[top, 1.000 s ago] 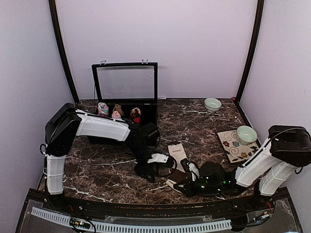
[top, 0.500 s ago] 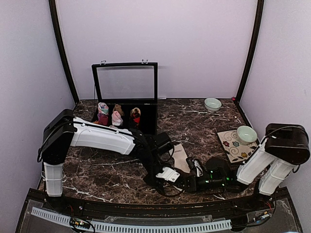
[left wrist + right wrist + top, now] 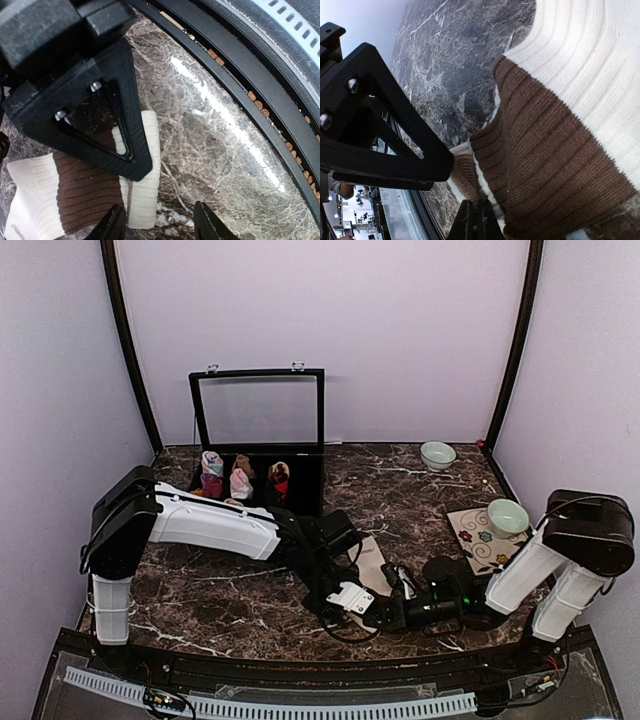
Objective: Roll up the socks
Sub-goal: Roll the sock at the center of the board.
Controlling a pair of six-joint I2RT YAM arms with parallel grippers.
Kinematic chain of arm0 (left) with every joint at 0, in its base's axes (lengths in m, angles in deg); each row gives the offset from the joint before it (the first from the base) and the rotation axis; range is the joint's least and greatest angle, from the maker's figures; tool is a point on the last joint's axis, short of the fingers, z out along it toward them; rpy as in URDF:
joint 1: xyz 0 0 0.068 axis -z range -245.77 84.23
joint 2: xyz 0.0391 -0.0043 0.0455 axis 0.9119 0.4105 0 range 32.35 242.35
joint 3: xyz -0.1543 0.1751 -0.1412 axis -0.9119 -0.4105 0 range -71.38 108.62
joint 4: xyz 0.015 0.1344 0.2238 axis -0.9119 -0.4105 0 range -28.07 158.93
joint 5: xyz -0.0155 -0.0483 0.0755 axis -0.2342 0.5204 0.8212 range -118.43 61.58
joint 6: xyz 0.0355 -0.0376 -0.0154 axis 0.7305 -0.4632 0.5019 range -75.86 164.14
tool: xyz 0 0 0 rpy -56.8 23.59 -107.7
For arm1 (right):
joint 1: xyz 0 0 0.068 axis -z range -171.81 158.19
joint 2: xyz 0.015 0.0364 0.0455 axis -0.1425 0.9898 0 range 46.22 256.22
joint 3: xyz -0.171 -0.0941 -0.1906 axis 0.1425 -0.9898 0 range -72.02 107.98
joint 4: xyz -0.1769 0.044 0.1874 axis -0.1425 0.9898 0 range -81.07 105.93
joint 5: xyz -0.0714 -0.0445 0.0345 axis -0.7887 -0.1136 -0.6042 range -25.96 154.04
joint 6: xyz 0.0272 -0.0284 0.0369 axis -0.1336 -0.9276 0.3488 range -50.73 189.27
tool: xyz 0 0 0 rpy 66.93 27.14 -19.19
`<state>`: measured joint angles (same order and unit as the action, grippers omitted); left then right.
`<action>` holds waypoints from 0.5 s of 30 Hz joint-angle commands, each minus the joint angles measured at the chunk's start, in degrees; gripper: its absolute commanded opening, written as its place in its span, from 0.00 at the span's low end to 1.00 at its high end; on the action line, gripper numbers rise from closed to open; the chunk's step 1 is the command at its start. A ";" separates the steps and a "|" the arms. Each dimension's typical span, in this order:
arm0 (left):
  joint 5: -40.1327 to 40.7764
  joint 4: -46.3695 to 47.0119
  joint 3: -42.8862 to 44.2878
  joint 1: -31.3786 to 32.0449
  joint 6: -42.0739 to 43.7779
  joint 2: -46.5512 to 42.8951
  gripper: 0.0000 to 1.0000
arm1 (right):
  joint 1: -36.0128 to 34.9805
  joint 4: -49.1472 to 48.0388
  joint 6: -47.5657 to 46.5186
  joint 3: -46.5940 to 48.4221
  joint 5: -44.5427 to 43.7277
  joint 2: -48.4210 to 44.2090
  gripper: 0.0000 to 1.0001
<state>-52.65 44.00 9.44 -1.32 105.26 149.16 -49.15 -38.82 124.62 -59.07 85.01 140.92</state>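
Evidently we should pinch this limp sock (image 3: 85,195) at its cuff: right end effector (image 3: 473,222) closed there, left end effector (image 3: 160,226) half-open.

light: we see soft, even overhead light, walls bright | glare: white streak on dark marble table (image 3: 215,95), left wrist view | focus: we find socks (image 3: 560,115) ribbing crisp, right wrist view

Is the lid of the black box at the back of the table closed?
No, the lid stands upright and open above the black box, with rolled bundles showing inside.
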 commanded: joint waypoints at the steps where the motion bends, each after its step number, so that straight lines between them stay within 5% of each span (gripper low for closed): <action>1: 1.44 -0.26 0.61 -0.02 0.99 1.78 0.47 | 1.38 18.28 -0.88 -2.37 -3.81 4.33 0.00; 15: 5.68 4.90 0.17 0.39 0.20 3.68 0.36 | 2.93 17.93 -1.37 -0.74 -0.92 5.82 0.00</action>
<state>-50.10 45.99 10.00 -1.34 105.61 151.87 -47.12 -38.75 124.38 -58.09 89.21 142.52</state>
